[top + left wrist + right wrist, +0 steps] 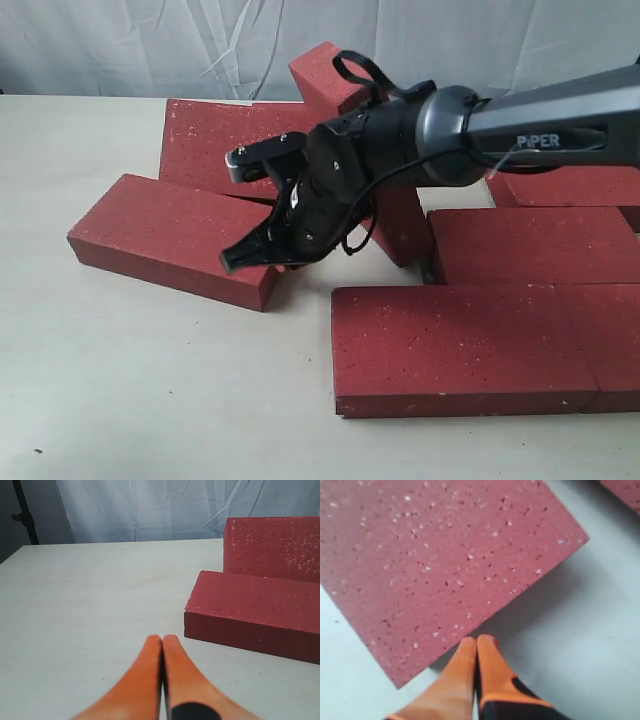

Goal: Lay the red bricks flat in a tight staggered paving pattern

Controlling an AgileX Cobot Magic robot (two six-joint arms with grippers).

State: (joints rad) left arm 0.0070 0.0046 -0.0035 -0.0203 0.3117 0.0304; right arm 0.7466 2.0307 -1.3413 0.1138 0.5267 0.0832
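Note:
Several red bricks lie on the pale table. In the exterior view one flat brick [170, 235] sits at the left, and a tilted brick [225, 140] leans behind it. My right gripper [238, 260] reaches across from the right and is shut with nothing in it. Its tips are at the right end of the left brick. The right wrist view has these shut fingertips [477, 641] right at the short edge of that brick [445, 565]. My left gripper [162, 639] is also shut and empty, raised over bare table. It is apart from the flat brick [255, 612] and out of the exterior view.
Flat bricks sit together at the right: a front one [460, 350], one behind it [535, 245] and another farther back [570, 185]. One more brick [330, 75] sticks up behind the arm. A white curtain hangs behind the table [120, 380].

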